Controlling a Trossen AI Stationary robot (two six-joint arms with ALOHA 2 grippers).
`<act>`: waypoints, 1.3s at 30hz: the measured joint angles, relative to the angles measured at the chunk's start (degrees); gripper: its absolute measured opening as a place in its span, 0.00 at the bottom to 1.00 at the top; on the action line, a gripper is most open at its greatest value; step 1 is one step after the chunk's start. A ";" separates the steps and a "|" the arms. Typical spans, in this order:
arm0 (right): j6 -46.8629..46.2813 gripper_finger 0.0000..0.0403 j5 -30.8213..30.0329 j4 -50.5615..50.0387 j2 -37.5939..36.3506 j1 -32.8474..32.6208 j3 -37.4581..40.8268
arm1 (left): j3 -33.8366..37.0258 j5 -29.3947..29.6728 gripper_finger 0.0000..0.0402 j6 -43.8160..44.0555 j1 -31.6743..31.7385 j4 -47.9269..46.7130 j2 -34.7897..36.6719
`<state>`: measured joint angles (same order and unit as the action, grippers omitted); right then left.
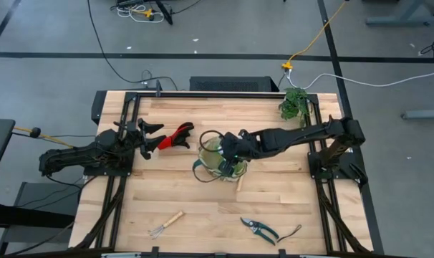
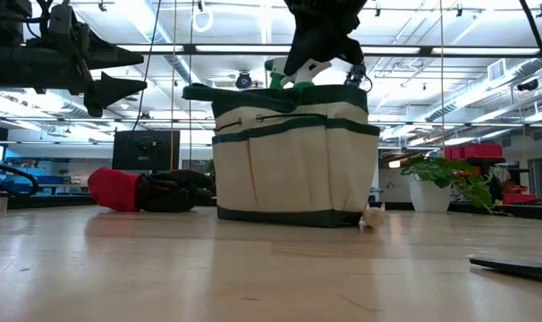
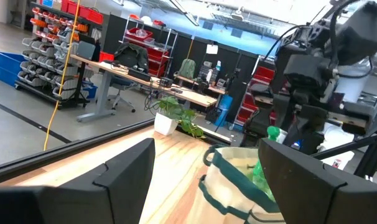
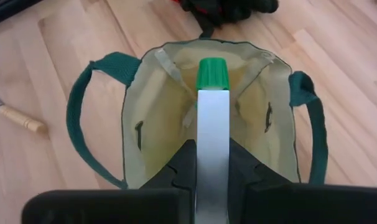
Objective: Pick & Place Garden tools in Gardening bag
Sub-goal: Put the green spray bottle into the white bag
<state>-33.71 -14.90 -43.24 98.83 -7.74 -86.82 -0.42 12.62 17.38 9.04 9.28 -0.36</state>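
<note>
The left gripper (image 1: pixel 154 137) waits at the table's 9 o'clock side, fingers wide and empty, just beside the red glove (image 1: pixel 178 135). At centre, the right gripper (image 1: pixel 230 148) hangs over the open bag (image 4: pixel 145 106), clamping the bottle (image 4: pixel 212 134) above the mouth, likely so it drops inside. Rake (image 1: pixel 166 223) and shears (image 1: pixel 261 230) lie near 6 o'clock.

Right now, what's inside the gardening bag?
Right gripper holds a green-capped bottle over the gardening bag; its body hangs in the open mouth. Visible lining looks bare; the bottom under the bottle is hidden.
</note>
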 joint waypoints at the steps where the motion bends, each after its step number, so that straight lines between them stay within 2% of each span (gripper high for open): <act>1: -0.16 0.10 0.26 0.09 0.00 -0.08 0.05 | -0.01 0.00 0.73 0.01 -0.02 0.02 0.00; 30: -2.61 0.10 -2.51 0.94 0.28 -3.16 0.04 | 0.01 -0.01 0.73 -0.01 0.00 0.13 0.01; 39: -4.30 0.10 0.67 9.86 0.37 -3.11 7.48 | -0.01 -0.02 0.73 0.01 -0.01 0.15 0.02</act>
<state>-38.01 -14.23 -33.38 99.20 -10.85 -79.34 -0.43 12.60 17.39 9.03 9.43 -0.34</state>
